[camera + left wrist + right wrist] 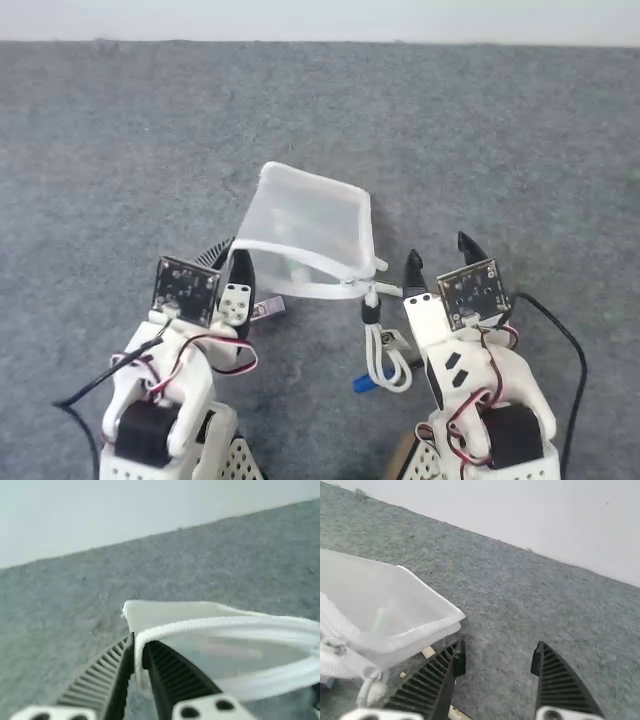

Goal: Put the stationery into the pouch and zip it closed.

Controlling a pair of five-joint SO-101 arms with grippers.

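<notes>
Left tool [241, 268] is pinching the translucent white mesh pouch [310, 222] by its zip edge. The zipper slider [354, 284] sits just beside the part-open right tool [438, 252], so that arm's nearer.

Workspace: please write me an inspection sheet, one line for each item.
Surface: grey felt mat, flat.
Job's things: white mesh pouch, mouth open and one rim lifted; a pale item lies inside, too blurred to name.
Clutter: looped white cord next to a separate blue item by the zip end, cannot tell if it is attached; small tan scraps beside the pouch.
Grippers: left gripper shut on the pouch rim; right gripper open, beside the pouch.
Cables: black cable by the right arm, another by the left.
Surroundings: pale wall behind the mat.
</notes>
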